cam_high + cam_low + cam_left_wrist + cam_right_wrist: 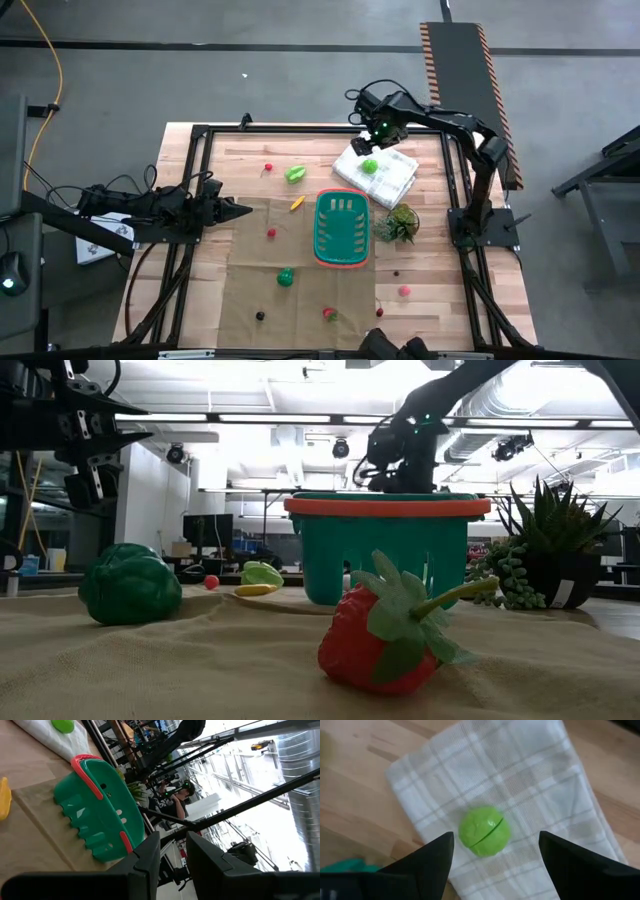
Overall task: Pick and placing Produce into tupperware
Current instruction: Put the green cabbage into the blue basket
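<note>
While the teal-green slotted plastic basket (343, 230) stands empty on the tan cloth mat (250, 290), a light-green round toy piece (484, 831) is seen lying on the white checked cloth bundle (380, 172). The right gripper (495, 850) is held just above that piece, fingers spread wide, nothing gripped. The left gripper (243, 210) is parked at the mat's left edge, fingers nearly closed and empty. One dark-green toy pepper (130, 585) and one red toy strawberry (385, 635) are counted up close. The wooden tabletop (430, 270) sits in a workshop.
</note>
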